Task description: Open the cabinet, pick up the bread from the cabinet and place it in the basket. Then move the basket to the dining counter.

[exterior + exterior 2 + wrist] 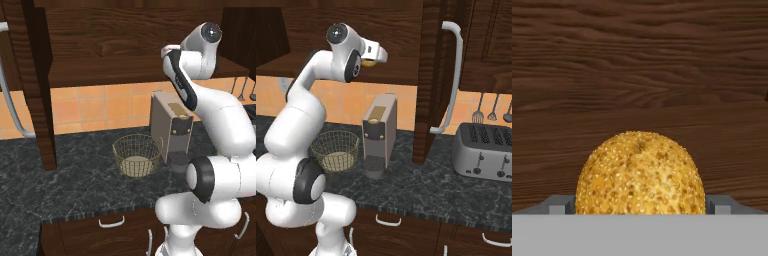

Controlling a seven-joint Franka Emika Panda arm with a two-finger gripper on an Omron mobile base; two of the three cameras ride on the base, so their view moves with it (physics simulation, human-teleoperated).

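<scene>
The cabinet (100,70) stands open, with its doors (433,75) swung out. The bread (640,175), a rounded golden seeded lump, sits on the wooden shelf inside, close in front of the hand. My gripper (640,206) is closed on the bread, with a dark fingertip (558,205) against each side of it. In the right base view the hand reaches into the cabinet level with the bread (370,63). The basket (137,155), golden wire mesh and empty, rests on the black worktop below. The dining counter is out of view.
A grey coffee machine (378,132) stands right of the basket (335,150). A silver toaster (486,152) sits at the far right, with utensils hanging above it. The open doors, one with a long bar handle (453,75), hang out over the black speckled worktop (60,185).
</scene>
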